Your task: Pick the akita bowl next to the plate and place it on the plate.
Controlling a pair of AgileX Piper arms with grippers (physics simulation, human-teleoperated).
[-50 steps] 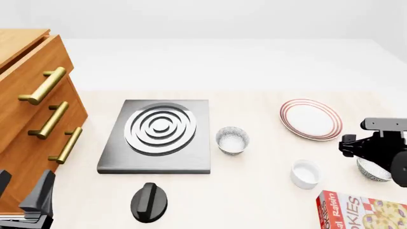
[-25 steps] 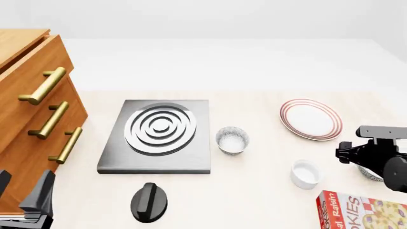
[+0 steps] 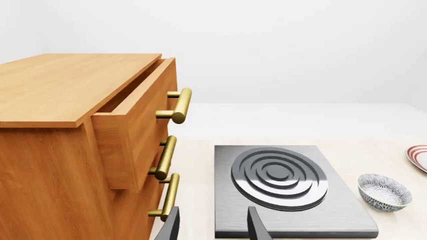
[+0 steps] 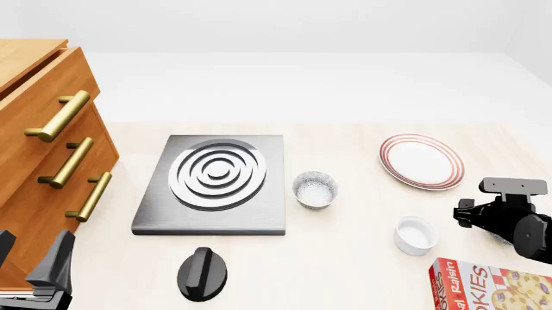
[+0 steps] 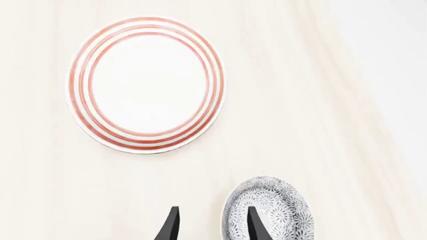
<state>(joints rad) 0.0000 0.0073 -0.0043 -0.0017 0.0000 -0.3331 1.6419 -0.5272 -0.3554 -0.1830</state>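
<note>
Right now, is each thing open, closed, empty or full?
Top drawer: slightly open.
Plate: empty.
Akita bowl: upright, empty, one finger inside its rim.
Twin bowl: upright, empty.
Ramekin: empty.
Right end effector: open.
Left end effector: open.

Both arms are finished in matte black. The right arm (image 4: pixel 518 219) shows in the front view as a rounded black joint housing with a flat rectangular bracket on top and a short dark stub projecting to the side. The left gripper (image 4: pixel 35 271) shows there as 2 dark grey angular, wedge-shaped fingers above a lighter grey base plate. In each wrist view, 2 slim black fingers (image 5: pixel 173 225) taper to narrow tips. No cables, screws or markings can be made out.
</note>
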